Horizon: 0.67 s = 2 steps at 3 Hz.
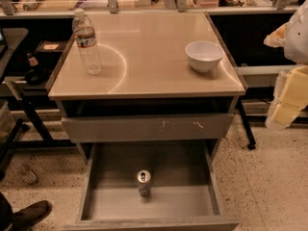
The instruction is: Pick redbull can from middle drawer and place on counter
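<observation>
The gripper (pixel 288 99) shows as a pale yellow, blurred shape at the picture's right edge, off the right side of the counter (pixel 149 66) and level with its front rim. It is cut off by the frame, touches nothing, and whether it stands wide or narrow cannot be told. Above it a white part of the arm (pixel 299 30) is also cropped by the edge.

On the counter, a white bowl (pixel 204 56) sits near the right edge and a clear water bottle (pixel 87 42) stands upright near the left edge; the two are well apart.

Under the counter's front rim is a dark gap, then a shut drawer front (pixel 120 128) with pale scratch marks. Below that, the middle drawer (pixel 192 203) is pulled out towards the camera, its front edge cut off at the bottom. The redbull can (pixel 144 183) stands upright on the drawer floor, about midway between its sides, apart from every wall.

Left of the counter's base, a brown shoe (pixel 30 214) is partly cropped on the speckled floor (pixel 269 186).
</observation>
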### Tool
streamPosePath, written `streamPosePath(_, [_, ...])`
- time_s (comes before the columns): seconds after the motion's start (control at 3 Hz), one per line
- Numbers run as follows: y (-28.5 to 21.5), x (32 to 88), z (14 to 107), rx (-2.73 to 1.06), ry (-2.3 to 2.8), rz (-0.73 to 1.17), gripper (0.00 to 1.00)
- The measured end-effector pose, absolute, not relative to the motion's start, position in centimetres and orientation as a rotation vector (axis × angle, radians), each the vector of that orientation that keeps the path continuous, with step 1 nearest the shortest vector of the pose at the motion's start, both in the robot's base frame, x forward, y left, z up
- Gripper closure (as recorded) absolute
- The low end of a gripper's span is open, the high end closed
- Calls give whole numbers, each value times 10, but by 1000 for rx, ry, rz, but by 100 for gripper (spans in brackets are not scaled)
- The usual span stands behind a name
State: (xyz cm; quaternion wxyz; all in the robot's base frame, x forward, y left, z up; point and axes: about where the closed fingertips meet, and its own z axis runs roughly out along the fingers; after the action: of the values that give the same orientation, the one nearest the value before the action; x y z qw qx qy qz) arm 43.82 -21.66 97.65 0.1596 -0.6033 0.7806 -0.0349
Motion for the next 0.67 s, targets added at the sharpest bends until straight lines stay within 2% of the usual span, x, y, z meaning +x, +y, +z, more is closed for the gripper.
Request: streamPosePath(0.67, [-210,430,955,-1688,2257,-67,0])
